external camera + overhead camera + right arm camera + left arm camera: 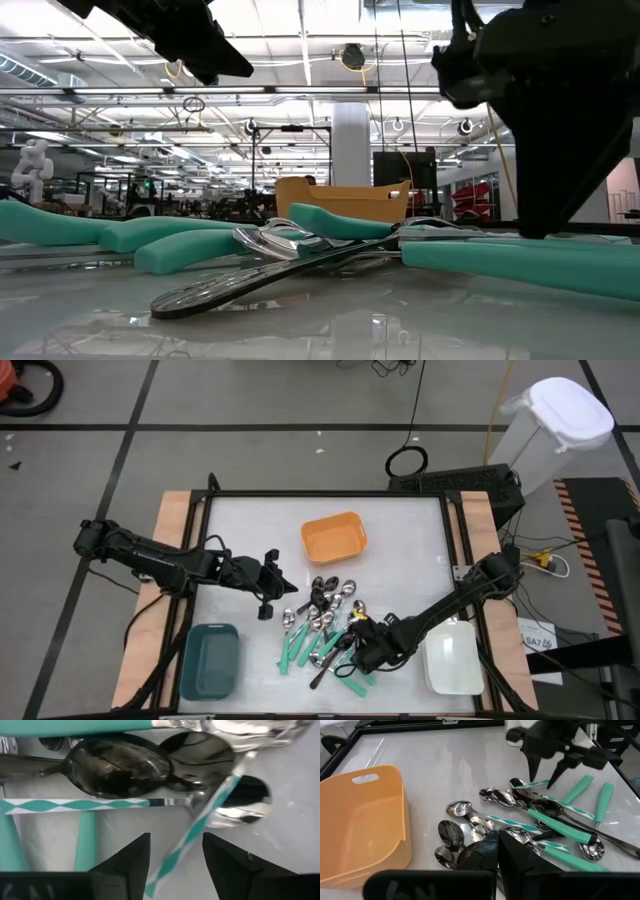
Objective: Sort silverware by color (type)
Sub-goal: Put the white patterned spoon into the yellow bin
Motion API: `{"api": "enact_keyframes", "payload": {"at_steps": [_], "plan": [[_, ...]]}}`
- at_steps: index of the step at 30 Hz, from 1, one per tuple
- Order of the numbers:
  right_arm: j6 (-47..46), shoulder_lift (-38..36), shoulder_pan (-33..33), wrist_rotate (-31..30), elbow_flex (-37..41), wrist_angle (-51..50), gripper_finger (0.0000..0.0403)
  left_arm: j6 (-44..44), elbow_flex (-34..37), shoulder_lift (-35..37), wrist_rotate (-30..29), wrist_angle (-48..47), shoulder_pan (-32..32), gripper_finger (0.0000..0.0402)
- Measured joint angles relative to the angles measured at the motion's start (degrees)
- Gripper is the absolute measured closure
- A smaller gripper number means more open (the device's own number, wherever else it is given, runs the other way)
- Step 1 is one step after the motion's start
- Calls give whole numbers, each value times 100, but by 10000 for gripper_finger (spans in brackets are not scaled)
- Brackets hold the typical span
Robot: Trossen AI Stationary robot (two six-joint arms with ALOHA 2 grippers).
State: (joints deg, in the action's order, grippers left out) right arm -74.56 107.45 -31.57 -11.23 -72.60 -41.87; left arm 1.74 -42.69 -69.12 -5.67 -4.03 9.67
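**Right fingers spread over spoon pile, left idle and closed**

High view: spoons (328,628) lie in one tangled pile on the white worktop (250,530), front-centre, between the orange tray (335,537), teal tray (211,660) and white tray (452,662). All three trays look empty. Right gripper (362,648) is down at the pile's right edge; left gripper (268,588) sits left of the pile, apart from it.

Right wrist view adds detail: its fingers (127,862) stand wide apart, straddling a striped teal-and-white handle (192,837), nothing clamped. Whether the tips touch that handle is hard to tell. Two dark glossy bowls (117,770) sit just past it.

Left wrist view: left fingers (485,852) pressed together, holding nothing; mirror-polished oval bowls next to matte teal handles, plus the orange tray's rounded plastic wall with a slot handle.

Low view: foamy-looking teal handles and a black spoon (260,280) lying flat on the glossy worktop.
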Motion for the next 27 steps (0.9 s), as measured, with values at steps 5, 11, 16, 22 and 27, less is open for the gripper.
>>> {"api": "enact_keyframes", "payload": {"at_steps": [5, 11, 16, 22, 27], "plan": [[-117, 202, 2, 77, -13, -30, 225, 12, 2, 0, -2, -4, 0, 387], [-284, 259, 2, 74, -20, -67, 238, 93, 2, 0, -2, -20, 0, 387], [-307, 263, 2, 80, -15, -136, 287, 120, 2, 0, -2, -34, 0, 387], [-402, 269, 2, 73, -13, -206, 359, 132, 2, 0, -2, -33, 0, 387], [-383, 174, 3, 91, 5, -244, 377, 131, 2, 0, -4, -35, 0, 387]]}}
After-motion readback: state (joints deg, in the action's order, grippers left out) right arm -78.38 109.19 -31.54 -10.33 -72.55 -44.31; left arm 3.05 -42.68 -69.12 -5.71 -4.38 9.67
